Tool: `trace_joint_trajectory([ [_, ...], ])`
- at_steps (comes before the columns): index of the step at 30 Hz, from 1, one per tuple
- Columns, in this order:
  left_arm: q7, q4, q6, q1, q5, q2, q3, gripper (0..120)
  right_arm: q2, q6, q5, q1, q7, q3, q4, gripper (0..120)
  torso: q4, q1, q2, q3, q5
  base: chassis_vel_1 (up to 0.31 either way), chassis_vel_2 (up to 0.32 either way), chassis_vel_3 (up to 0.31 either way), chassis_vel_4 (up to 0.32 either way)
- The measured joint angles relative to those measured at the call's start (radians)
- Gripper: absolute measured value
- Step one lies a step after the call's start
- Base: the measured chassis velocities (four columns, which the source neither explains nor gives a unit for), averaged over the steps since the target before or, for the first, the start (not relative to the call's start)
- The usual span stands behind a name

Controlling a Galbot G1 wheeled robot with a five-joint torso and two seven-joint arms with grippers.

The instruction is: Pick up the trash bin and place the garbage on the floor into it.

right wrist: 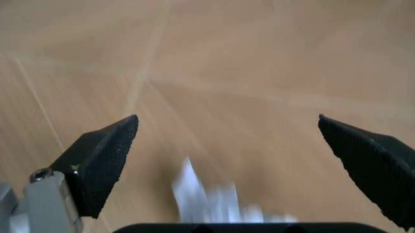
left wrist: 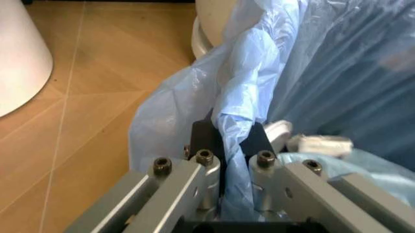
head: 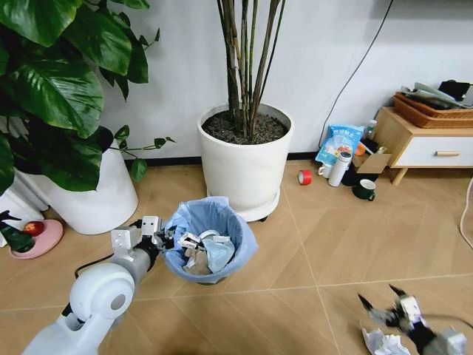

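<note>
A: Fingers first. What are the left ones doing?

B: The left gripper [head: 164,238] has its fingers [left wrist: 206,167] pinched on the rim of the bin [head: 210,238], with a fold of the blue bag [left wrist: 241,116] clamped between them. In the left wrist view the plastic runs straight down through the narrow gap.

A: And the right?

B: The right gripper [head: 382,302] hangs low over the floor [head: 295,244] at the near right, fingers [right wrist: 104,158] spread wide, with a crumpled white paper wad [head: 384,343] just below them. The right wrist view shows the two dark tips far apart and a blurred white scrap [right wrist: 211,204] on the boards between them.

A: Where is the bin?

B: On the floor in front of the robot, just before the white pot [head: 245,159] with the thin stems. It already holds litter [head: 203,251]: white wads and a pale blue piece.

A: Anything else about?

B: A red roll of tape [head: 304,177] lies on the floor beyond, near a white bottle [head: 339,168] and a green mug [head: 364,190]. A second pot [head: 96,196] with broad leaves stands on the left.
</note>
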Motion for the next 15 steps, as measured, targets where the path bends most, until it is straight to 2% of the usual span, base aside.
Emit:
trace_joint_trajectory([
  [8, 0.004, 0.007, 0.000, -0.004, 0.005, -0.009, 0.017, 0, 0.004, 0.027, 0.001, 0.022, 0.010, 0.012, -0.147, 100, 0.0003, 0.000, 0.000, 0.000, -0.0010, 0.000, 0.000, 0.000, 0.000],
  [15, 0.005, 0.007, 0.000, -0.005, 0.009, -0.014, 0.027, 0, 0.029, 0.036, -0.017, 0.064, 0.014, -0.007, -0.202, 100, 0.0003, 0.000, 0.000, 0.000, -0.0005, 0.000, 0.000, 0.000, 0.000],
])
